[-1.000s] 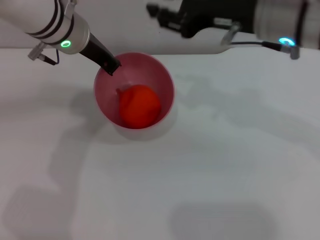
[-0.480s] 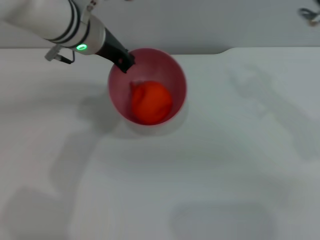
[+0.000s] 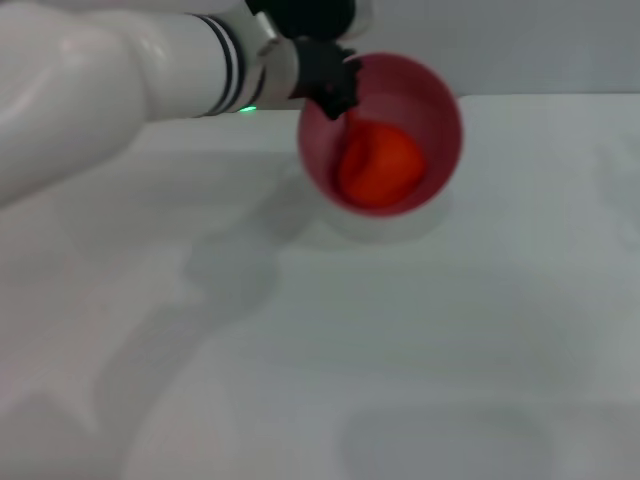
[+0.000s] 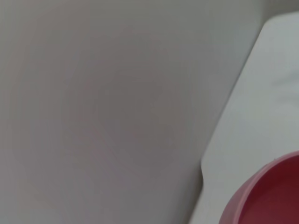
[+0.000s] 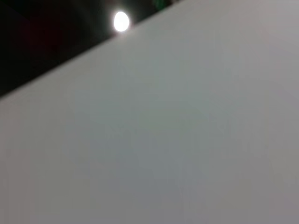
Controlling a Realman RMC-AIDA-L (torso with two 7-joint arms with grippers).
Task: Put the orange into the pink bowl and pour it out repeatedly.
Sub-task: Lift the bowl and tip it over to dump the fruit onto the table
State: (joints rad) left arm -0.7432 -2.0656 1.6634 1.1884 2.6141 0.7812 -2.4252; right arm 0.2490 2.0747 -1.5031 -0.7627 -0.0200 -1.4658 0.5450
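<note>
The near part of the plain white table (image 3: 400, 360) lies bare from the front edge up past the middle in the head view, marked only by soft grey shadows on the robot's left side, so the widest open room is here and toward the robot's right. Farther back, the white left arm (image 3: 110, 80) reaches in from the robot's left and crosses much of that side above the surface. At its end the black left gripper (image 3: 330, 85) has its jaws closed on the far-left rim of the round, glossy pink plastic bowl (image 3: 440, 120), which is tilted with its mouth toward the camera; whether it still touches the table cannot be told. The bright red-orange, roundish orange (image 3: 380, 170) sits inside the bowl, low against its wall. Just behind the bowl runs the table's far edge, with a pale grey wall (image 3: 540, 40) beyond it. The left wrist view shows only a slice of the bowl's rim beside that edge. The right gripper is out of sight.
</note>
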